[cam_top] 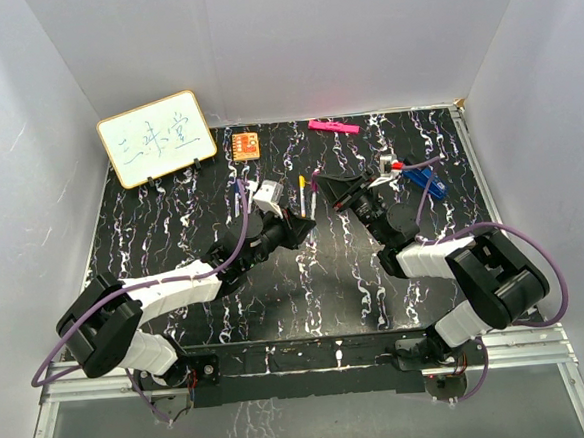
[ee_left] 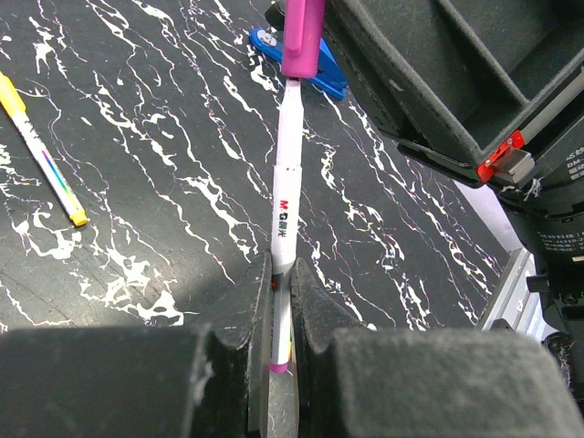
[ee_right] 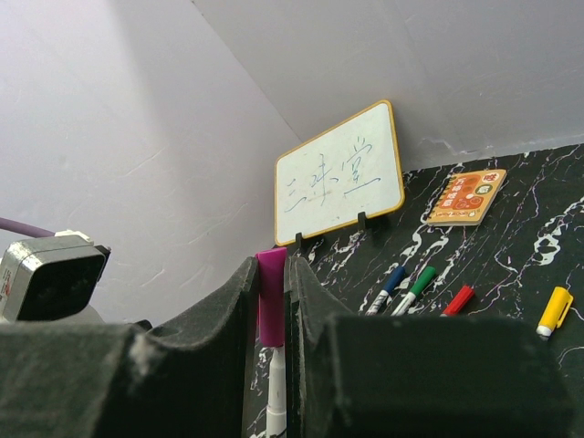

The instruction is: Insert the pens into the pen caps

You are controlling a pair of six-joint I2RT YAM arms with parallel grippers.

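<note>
White-barrelled and pink at its lower end, one pen [ee_left: 285, 210] is pinched low on its barrel by the left claw [ee_left: 281, 283], whose two dark padded fingers are pressed against it from either side. The pen is pointed up the left wrist frame, and at top centre its tip is met by a magenta pen cap [ee_left: 301, 36]. How deep the tip sits inside cannot be told.

The pen cap is gripped by the right claw [ee_right: 271, 269], whose fingers are closed on its sides at lower centre-left of the right wrist frame, with the white barrel seen just below it. In the overhead view both claws are seen meeting near the middle of the black, white-veined desk [cam_top: 173, 237].

A second pen [ee_left: 41, 151], yellow at both ends, is laid flat on the desk at the upper left of the left wrist frame, apart from the held one. A blue cap [ee_right: 394, 276], a green cap [ee_right: 422, 278] and a red cap [ee_right: 461, 298] are seen side by side on the desk right of centre in the right wrist frame.

A blue clip [cam_top: 425, 180] is seen right of the claws. At the desk's far edge a whiteboard [cam_top: 156, 138], an orange card [cam_top: 246, 145] and a pink bar [cam_top: 333, 127] are set.
</note>
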